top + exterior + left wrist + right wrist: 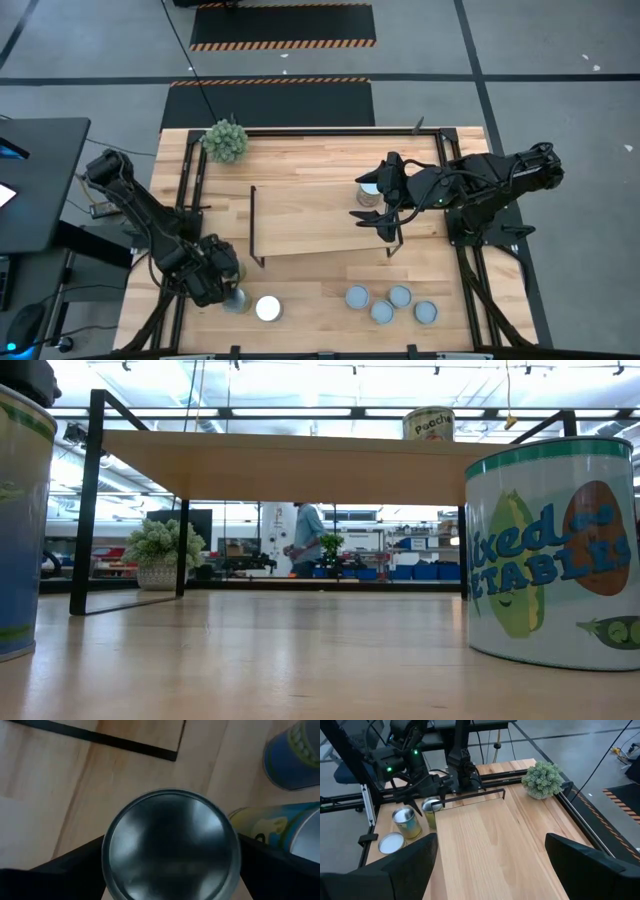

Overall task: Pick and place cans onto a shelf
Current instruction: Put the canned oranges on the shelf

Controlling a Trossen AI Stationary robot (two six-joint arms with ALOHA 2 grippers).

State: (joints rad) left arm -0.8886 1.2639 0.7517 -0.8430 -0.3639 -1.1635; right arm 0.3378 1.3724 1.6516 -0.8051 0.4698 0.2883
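My left gripper (170, 867) is open near the table's near left corner (222, 278), pointing steeply down. Its fingers (75, 865) stand on either side of an upright can with a silvery top (170, 845); I cannot tell whether they touch it. Two more cans (238, 298) (267, 308) stand beside it. My right gripper (490, 855) hangs open, high over the right end of the shelf (320, 225). One can (368, 193) stands on the shelf below it and also shows in the low view (430, 423). Several cans (390, 303) stand on the table, near of the shelf.
A spiky green plant ball (226, 140) sits at the far left corner. Black frame rails (190, 190) run along the table's sides. In the low view a large can (555, 550) stands close by. A person (305, 538) stands far off in the room.
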